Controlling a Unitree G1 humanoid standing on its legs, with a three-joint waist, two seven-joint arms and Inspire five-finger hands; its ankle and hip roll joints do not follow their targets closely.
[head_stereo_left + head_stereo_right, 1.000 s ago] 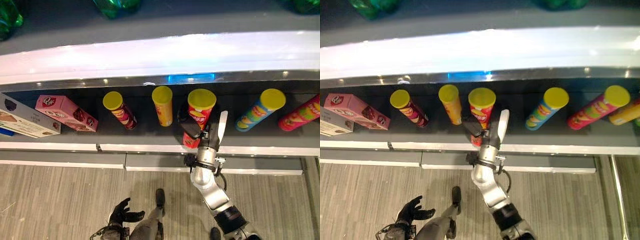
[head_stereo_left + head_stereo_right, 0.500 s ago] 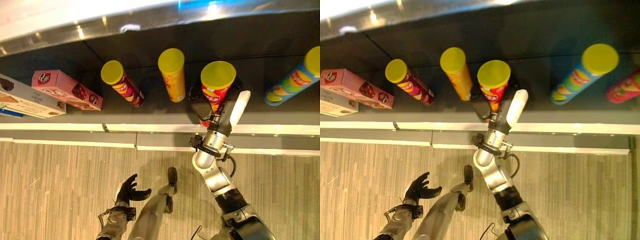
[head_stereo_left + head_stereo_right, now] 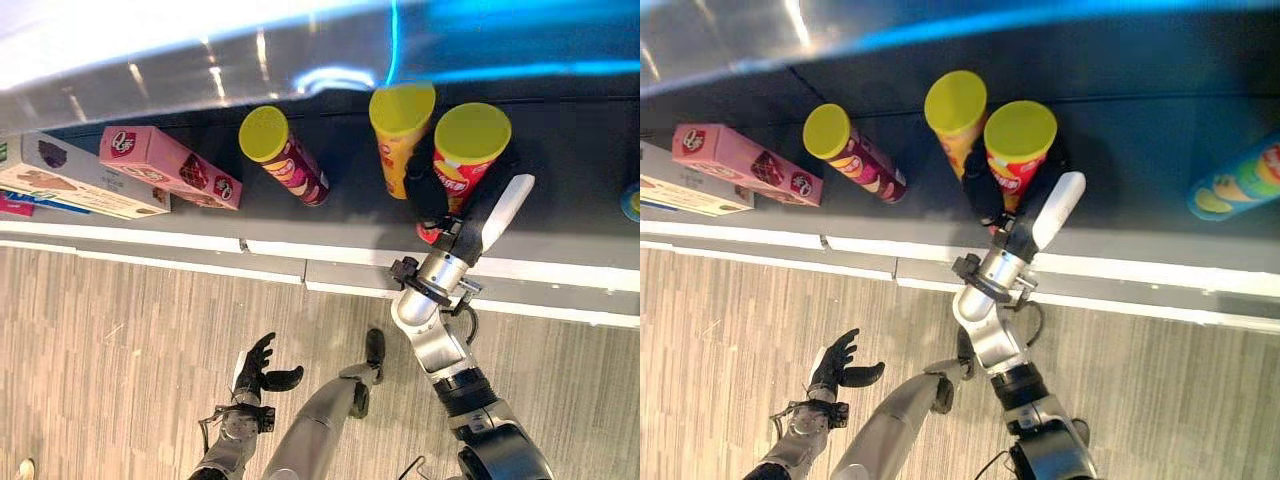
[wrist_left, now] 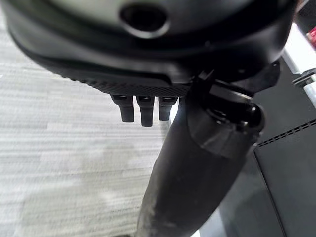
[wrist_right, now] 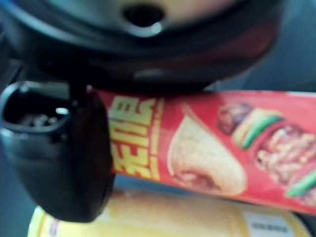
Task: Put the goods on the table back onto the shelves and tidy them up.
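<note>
The right hand [image 3: 447, 205] grips the red can [image 3: 462, 152] on the shelf [image 3: 560, 180], now nudged against the yellow can [image 3: 400, 125], closer than a second ago. The left hand [image 3: 258, 369] hangs open below.

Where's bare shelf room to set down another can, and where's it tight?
Bare shelf lies between the red can in the right hand and the blue can. A narrower gap lies between the pink box and the maroon can. It's crowded where the yellow can nearly touches the red can.
</note>
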